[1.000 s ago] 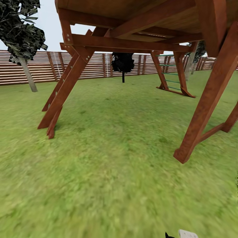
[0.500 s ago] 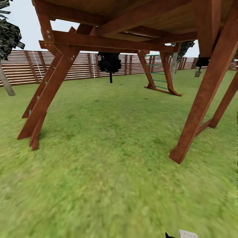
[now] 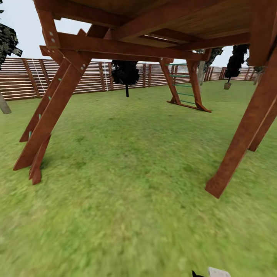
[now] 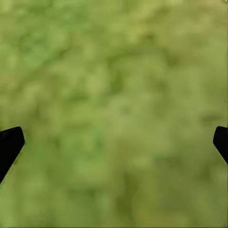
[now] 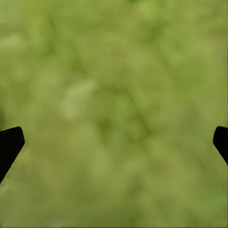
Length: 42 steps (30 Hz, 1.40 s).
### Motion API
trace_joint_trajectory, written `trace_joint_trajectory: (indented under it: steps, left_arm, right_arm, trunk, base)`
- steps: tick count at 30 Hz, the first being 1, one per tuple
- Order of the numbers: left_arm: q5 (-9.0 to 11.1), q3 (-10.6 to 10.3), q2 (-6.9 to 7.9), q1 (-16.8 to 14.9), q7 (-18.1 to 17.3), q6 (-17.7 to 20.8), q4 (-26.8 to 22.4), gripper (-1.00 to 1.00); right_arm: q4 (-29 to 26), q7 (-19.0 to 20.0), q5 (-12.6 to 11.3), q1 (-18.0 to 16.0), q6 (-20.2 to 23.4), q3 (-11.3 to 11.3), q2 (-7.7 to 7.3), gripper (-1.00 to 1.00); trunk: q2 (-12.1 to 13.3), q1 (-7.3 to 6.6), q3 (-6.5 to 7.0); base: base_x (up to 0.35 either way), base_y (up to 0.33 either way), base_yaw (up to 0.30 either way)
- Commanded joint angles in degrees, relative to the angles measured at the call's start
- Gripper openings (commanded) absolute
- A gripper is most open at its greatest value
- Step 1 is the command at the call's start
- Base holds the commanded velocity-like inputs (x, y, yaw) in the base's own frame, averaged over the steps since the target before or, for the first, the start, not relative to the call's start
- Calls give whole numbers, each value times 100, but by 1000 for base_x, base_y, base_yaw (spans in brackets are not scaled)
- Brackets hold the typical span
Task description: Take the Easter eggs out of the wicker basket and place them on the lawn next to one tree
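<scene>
The lawn (image 3: 127, 200) of short green grass spreads out ahead of me. A tree (image 3: 4, 105) with a grey trunk stands at the far left by the fence, and another grey trunk (image 3: 201, 71) rises behind the play frame. The Easter eggs and the wicker basket are out of view. My left gripper (image 4: 114, 142) hangs open over bare grass, its black fingertips (image 4: 9, 145) wide apart with nothing between them. My right gripper (image 5: 114, 142) is open over grass in the same way.
A large wooden play frame stands over the lawn, with slanted legs at left (image 3: 46, 119) and right (image 3: 242, 142) and a ladder (image 3: 184, 90) behind. A slatted fence (image 3: 88, 77) closes the back. A dark thin-stemmed tree (image 3: 125, 73) and a potted one (image 3: 234, 63) stand near it.
The whole head view has shifted: the camera has turned right and come closer to the play frame, so the trees and left legs sit further left. Both grippers stay open.
</scene>
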Motion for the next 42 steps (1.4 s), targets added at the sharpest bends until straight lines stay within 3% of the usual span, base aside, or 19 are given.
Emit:
trace_joint_trajectory:
  steps: [1, 18, 42]
  left_arm:
    - [-6, -6, -2, -3, 19, -17, 6, 100]
    - [-16, -6, -8, -3, 20, -17, 6, 100]
    - [-20, -6, -1, -3, 20, -9, 6, 100]
  right_arm:
    - [2, 1, -42, -2, -20, 0, 1, 100]
    - [2, 1, -42, -2, -18, 0, 3, 100]
    - [1, 1, -34, -2, -17, 0, -4, 100]
  trunk:
    - [-2, 2, -5]
    - [-2, 2, -5]
    - [-2, 2, -5]
  base:
    - [268, 215, 0]
    - [306, 150, 0]
    - [336, 4, -2]
